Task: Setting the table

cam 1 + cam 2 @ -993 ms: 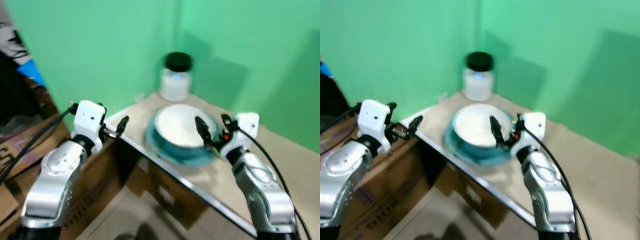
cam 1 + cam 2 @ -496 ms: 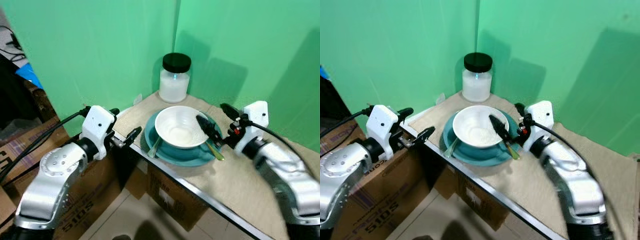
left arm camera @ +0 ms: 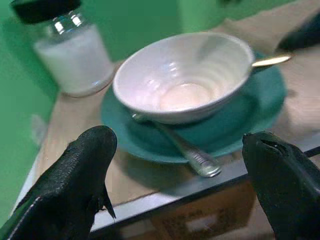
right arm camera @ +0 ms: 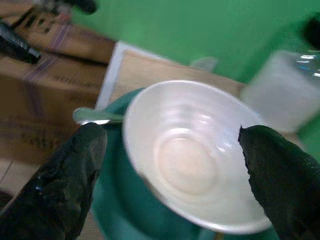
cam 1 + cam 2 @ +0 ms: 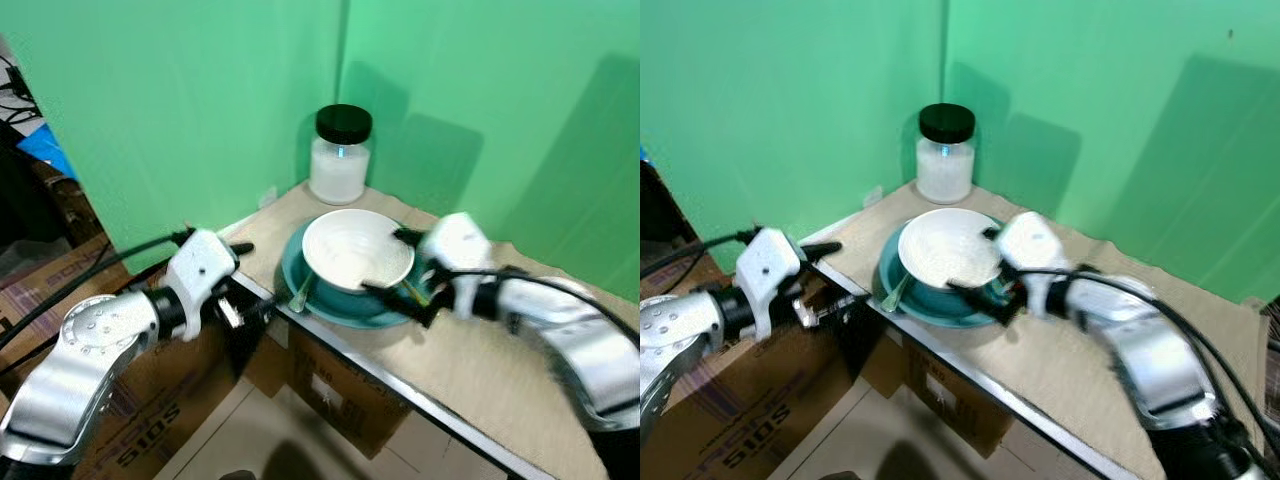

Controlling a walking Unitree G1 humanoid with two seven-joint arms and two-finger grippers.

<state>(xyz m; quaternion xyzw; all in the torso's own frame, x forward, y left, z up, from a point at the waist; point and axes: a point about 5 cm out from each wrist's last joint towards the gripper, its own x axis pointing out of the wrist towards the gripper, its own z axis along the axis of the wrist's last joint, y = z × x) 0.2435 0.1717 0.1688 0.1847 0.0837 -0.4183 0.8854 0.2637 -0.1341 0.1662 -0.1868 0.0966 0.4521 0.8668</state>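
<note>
The right arm bends in over the table (image 5: pixel 470 365), its right gripper (image 5: pixel 398 268) released, fingers spread wide close to the white bowl (image 5: pixel 357 249) without touching it. The bowl sits on a teal plate (image 5: pixel 340 300) near the table's front edge, towards the back corner. A spoon (image 3: pixel 182 150) lies on the plate under the bowl's rim, and a gold-handled utensil (image 3: pixel 270 61) lies on the far side. The left arm reaches forward beside the table's front edge; its left gripper (image 3: pixel 180 180) is also released, pointing at the plate from just off the edge. A jar (image 5: pixel 339 155) stands in the back corner.
</note>
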